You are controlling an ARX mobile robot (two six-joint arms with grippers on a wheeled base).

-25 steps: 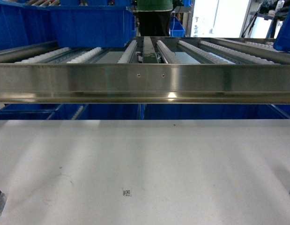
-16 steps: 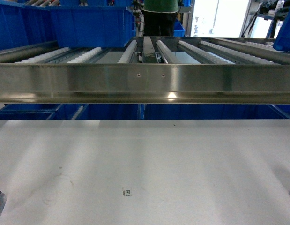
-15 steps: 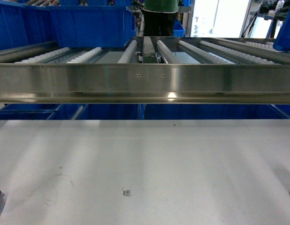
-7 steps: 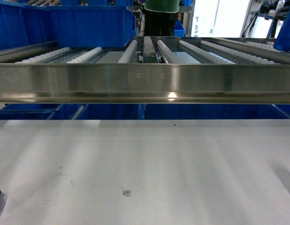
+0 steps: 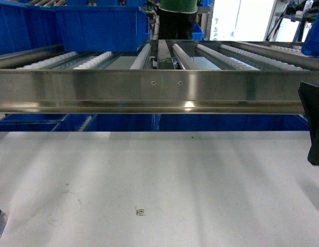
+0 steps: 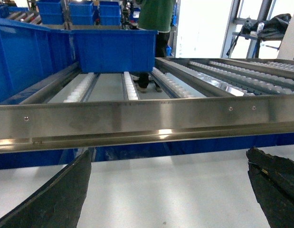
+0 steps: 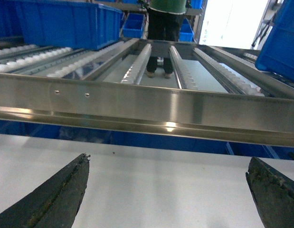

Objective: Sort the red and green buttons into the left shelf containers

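Both claws spread, empty: left gripper [image 6: 165, 190], right gripper [image 7: 168, 192]. No buttons visible; bins [image 6: 113, 50] behind rail [image 5: 159, 90]. Risk: right arm, raised beside rail, striking it

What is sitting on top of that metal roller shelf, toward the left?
A large blue bin rests on the roller shelf, with another blue bin at its left. Their insides are hidden by the walls; no buttons are visible.
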